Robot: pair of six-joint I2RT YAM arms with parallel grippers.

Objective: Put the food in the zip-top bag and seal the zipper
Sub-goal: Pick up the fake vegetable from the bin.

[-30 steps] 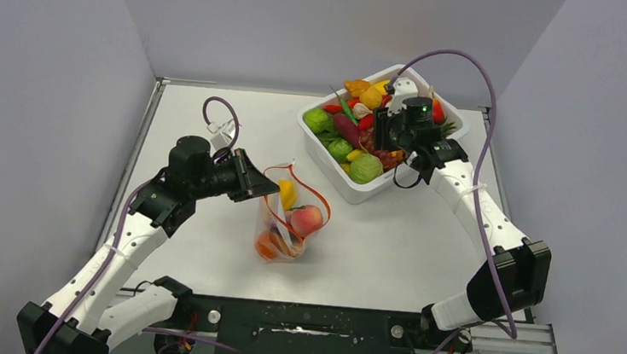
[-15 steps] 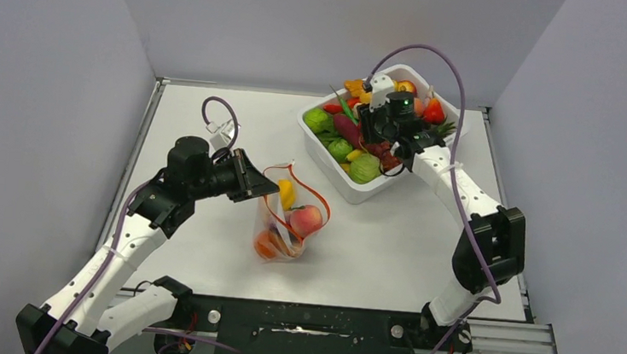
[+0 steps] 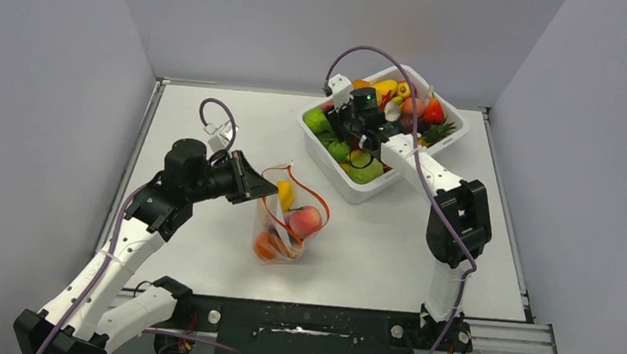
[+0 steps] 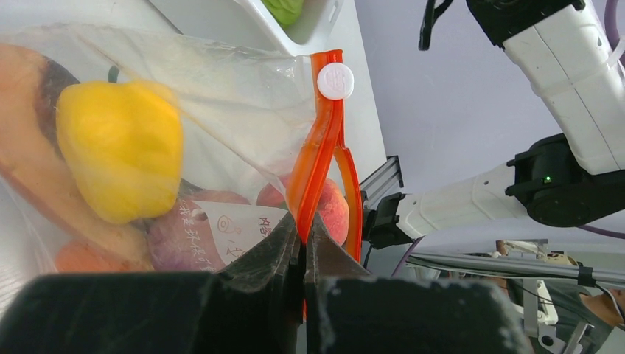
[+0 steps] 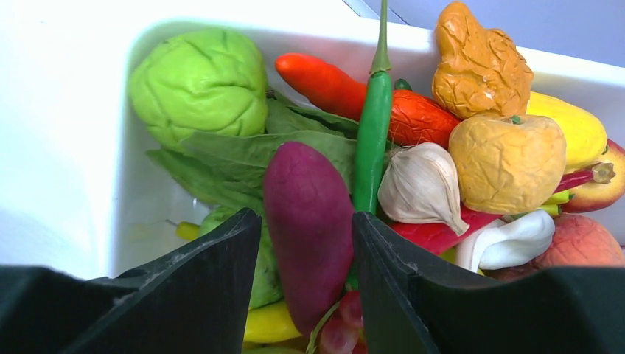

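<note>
- Black jaws of the left end effector (image 4: 304, 225) are pinched together on the red-orange zipper (image 4: 324, 147), clamping one part of the strip; the white slider tab (image 4: 335, 80) sits further along it.
- Clear and crinkly, the zip-top bag (image 3: 289, 226) stands on the white bench (image 3: 212, 117) near the middle, just right of that end effector, with its mouth held open in a loop.
- Inside the bag lie a yellow pepper (image 4: 121, 158) close to the mouth, a pink-red peach-like piece (image 3: 306, 219) on the right side, an orange piece (image 3: 266, 246) at the bottom, and a purple piece (image 4: 173, 240) behind a printed label.
- Beyond the bag and to its right stands a white tub (image 3: 360, 194), apart from it and heaped with toy food.
- The right end effector (image 5: 306, 228) reaches down into the left part of the tub, jaws spread wide on either side of a purple sweet potato (image 5: 309, 199); whether they touch it cannot be told.
- Around the sweet potato lie a pale green cabbage (image 5: 197, 85), dark green leaves (image 5: 243, 147), a long green chilli (image 5: 372, 140) and a white garlic bulb (image 5: 420, 184).
- Farther back are a red-orange chilli (image 5: 332, 85) and wrinkled yellow-brown pieces (image 5: 508, 158).
</note>
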